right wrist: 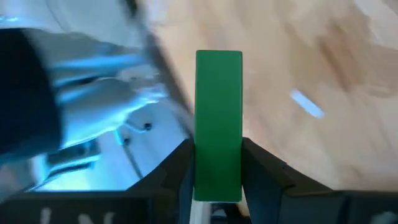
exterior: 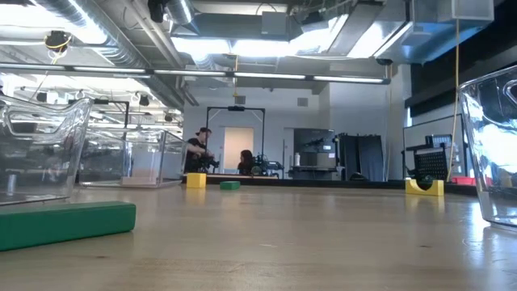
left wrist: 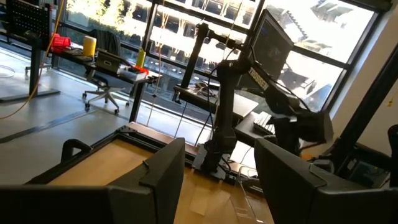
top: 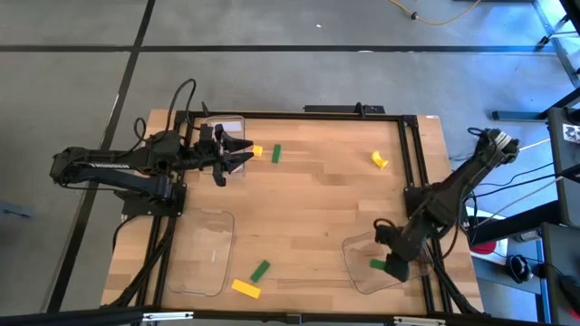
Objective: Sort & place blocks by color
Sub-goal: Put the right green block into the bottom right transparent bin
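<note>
Three clear trays sit on the table (top: 317,195): one at the far left corner (top: 237,119), one at the near left (top: 201,252), one at the near right (top: 362,264). Most of the sorting looks undone, judging by how things lie. Right hand (right wrist: 217,171) hangs over the near-right tray, fingers clamped on a green block (right wrist: 219,124), not yet dropped; seems the first one headed in. Left hand (top: 243,151) hovers by the far-left tray, fingers spread, holding nothing. Five blocks lie loose on the table: yellow block (top: 257,150) just beside the left hand, green one (top: 276,153) next to it, another yellow (top: 379,159) at the far right, a green (top: 261,269) and a yellow (top: 246,288) near the front edge between the two near trays. Near-left tray shows no block; the far-left one I can't tell.
</note>
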Action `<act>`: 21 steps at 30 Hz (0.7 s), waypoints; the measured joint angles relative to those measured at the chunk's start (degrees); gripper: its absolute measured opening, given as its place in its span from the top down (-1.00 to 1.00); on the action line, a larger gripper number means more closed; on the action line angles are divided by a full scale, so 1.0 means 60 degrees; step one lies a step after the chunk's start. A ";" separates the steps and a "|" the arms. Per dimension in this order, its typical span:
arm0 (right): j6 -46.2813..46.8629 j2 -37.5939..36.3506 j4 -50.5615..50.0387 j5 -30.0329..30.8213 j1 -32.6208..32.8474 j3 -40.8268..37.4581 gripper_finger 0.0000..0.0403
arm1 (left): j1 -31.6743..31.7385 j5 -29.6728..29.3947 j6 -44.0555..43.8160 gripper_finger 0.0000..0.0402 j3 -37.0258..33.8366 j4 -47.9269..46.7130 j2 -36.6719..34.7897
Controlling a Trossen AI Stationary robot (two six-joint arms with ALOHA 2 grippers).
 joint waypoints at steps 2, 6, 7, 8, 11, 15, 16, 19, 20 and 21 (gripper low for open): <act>0.0423 0.0219 -0.0010 0.0035 0.0139 -0.0310 0.48 | 0.0000 0.0000 0.0000 0.08 0.0000 -0.0002 0.0004; 0.1157 0.0678 -0.0004 0.0032 0.0421 -0.0856 0.48 | 0.0000 0.0000 0.0000 0.08 0.0000 0.0000 0.0000; 0.1393 0.0765 0.0012 0.0034 0.0478 -0.0981 0.48 | 0.0000 0.0000 0.0000 0.08 0.0000 0.0003 0.0004; 0.1662 0.0858 0.0059 0.0063 0.0532 -0.1085 0.48 | 0.0000 0.0000 0.0000 0.08 0.0000 0.0000 0.0000; 0.2301 0.1124 0.0101 0.0427 0.0675 -0.1204 0.48 | 0.0000 0.0000 0.0000 0.08 0.0000 0.0007 0.0000; 0.2699 0.1440 0.0139 0.0817 0.0717 -0.1204 0.48 | 0.0000 0.0000 0.0000 0.08 0.0000 0.0003 0.0000; 0.2838 0.1531 0.0142 0.0894 0.0717 -0.1204 0.48 | 0.0000 0.0000 0.0000 0.08 0.0000 0.0001 0.0002; 0.2876 0.1838 0.0132 0.0970 0.0717 -0.1204 0.46 | 0.0000 0.0000 0.0001 0.08 0.0000 0.0003 0.0000; 0.2877 0.1947 0.0130 0.0975 0.0717 -0.1204 0.46 | 0.0000 0.0000 0.0004 0.08 0.0000 0.0000 0.0001; 0.2871 0.2049 0.0137 0.0986 0.0717 -0.1197 0.46 | 0.0000 -0.0002 0.0004 0.08 0.0000 0.0000 0.0000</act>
